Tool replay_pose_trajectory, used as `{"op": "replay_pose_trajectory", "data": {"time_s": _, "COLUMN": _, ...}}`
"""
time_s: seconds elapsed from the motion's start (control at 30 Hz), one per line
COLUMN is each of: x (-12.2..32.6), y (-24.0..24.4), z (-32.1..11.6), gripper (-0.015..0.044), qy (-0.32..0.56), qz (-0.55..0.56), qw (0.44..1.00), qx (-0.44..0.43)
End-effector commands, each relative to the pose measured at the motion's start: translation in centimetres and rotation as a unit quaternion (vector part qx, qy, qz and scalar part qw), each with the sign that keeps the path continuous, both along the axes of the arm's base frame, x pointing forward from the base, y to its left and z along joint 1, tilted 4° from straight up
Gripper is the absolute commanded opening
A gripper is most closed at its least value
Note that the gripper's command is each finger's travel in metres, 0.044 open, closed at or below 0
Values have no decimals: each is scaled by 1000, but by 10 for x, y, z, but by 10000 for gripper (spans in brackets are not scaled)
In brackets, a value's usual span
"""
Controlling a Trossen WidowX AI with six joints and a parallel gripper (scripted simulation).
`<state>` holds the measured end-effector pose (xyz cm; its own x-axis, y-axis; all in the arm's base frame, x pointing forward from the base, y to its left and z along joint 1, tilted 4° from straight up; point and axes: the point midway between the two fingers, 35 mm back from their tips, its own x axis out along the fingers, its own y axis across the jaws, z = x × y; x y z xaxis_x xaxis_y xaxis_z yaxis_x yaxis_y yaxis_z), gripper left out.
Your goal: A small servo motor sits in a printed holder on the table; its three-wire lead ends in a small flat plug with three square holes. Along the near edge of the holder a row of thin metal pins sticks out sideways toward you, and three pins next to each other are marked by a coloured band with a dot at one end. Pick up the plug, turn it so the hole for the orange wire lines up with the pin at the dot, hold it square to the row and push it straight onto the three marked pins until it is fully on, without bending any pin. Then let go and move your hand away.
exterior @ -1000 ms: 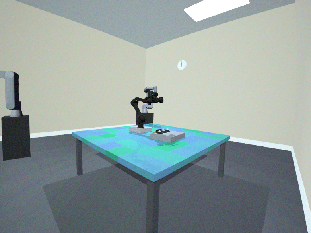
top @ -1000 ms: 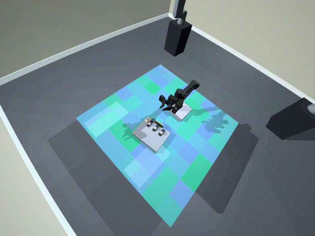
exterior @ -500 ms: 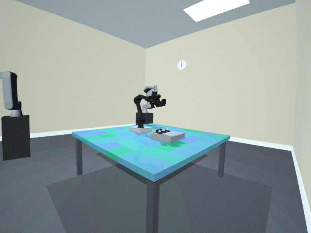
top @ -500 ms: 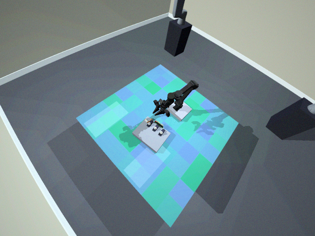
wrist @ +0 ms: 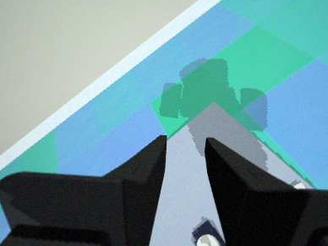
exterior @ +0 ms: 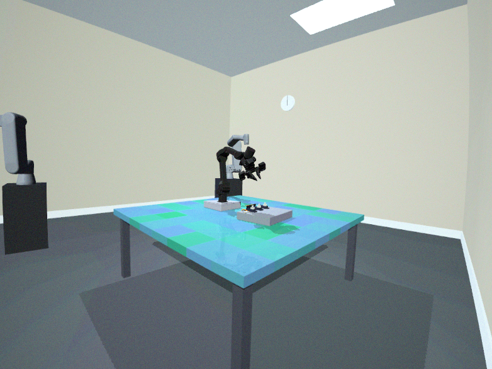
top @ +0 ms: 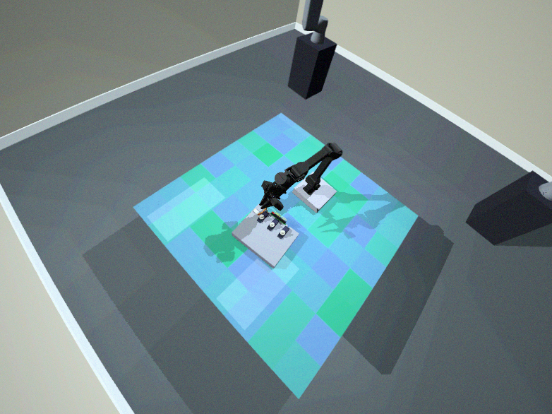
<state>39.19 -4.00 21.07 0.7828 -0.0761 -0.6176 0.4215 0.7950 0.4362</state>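
Note:
The holder (top: 267, 247) (exterior: 258, 218) (wrist: 179, 202) is a pale grey slab on the table. Three small dark motors with white tops stand on it; one motor (top: 282, 233) (wrist: 206, 237) shows partly in the wrist view. A dark strip (top: 278, 217) with a greenish edge lies along the slab's side toward the arm's base. A bit of orange lead (top: 263, 210) (exterior: 244, 210) shows at that side's corner. The plug, pins and dot are too small to make out. My gripper (top: 271, 206) (exterior: 258, 178) (wrist: 185, 143) is partly open and empty, above the slab, tips pointing down and outward.
My arm stands on a pale base block (top: 322, 200) (exterior: 211, 205) beside the holder, on the blue-green table (top: 294, 368) (exterior: 229, 258). Dark pedestals (top: 306, 66) (top: 501, 211) (exterior: 25, 217) with grey arms stand off the table.

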Motion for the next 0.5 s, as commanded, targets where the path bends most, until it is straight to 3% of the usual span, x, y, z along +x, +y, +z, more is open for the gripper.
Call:
{"op": "replay_pose_trajectory", "data": {"time_s": 0.0, "x": 5, "y": -7, "z": -20, "gripper": 115, "qy": 54, "qz": -38, "qw": 997, "qx": 43}}
{"op": "replay_pose_trajectory", "data": {"time_s": 0.47, "x": 4, "y": -29, "z": -82, "gripper": 115, "qy": 211, "qz": -172, "qw": 951, "qx": 148}}
